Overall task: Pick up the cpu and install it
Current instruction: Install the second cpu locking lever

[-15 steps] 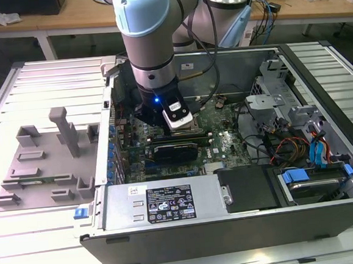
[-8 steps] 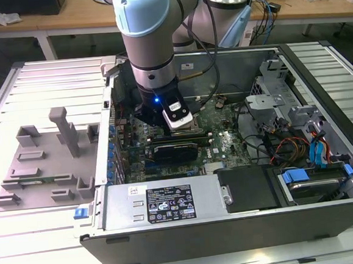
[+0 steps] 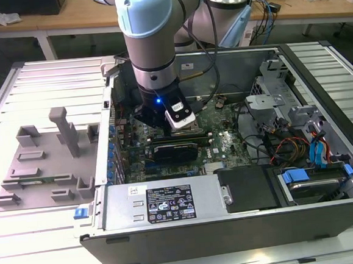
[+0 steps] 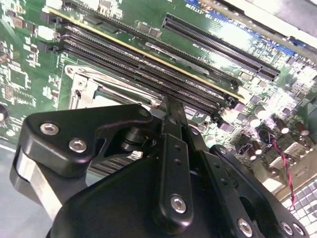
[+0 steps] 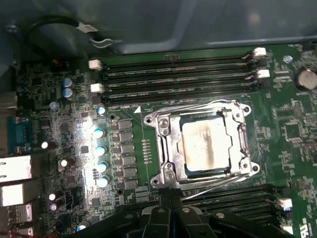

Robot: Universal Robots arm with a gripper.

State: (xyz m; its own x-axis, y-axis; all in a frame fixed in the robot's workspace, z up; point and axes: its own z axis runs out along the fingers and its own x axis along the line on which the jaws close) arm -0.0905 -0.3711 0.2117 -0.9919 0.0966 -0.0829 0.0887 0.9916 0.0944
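In the first wrist view the cpu [image 5: 205, 146], a silvery-grey square plate, lies flat inside the socket's metal frame [image 5: 166, 144] on the green motherboard. My gripper [image 5: 171, 197] is shut, its two black fingers pressed together with nothing between them, just off the socket's edge beside the memory slots. The second wrist view has the closed fingertips [image 4: 168, 105] over the memory slots just beside the socket frame [image 4: 79, 87]. From the exterior view, the arm [image 3: 151, 48] reaches straight down into the open computer case over the board's middle.
Memory slots [image 5: 178, 79] run along both sides of the socket. The case walls [image 3: 319, 84], a power supply [image 3: 164, 203], cables [image 3: 287, 144] and a drive bay [image 3: 309, 179] surround the board. A grey tray [image 3: 39, 173] with plastic blocks lies outside the case at the exterior view's left.
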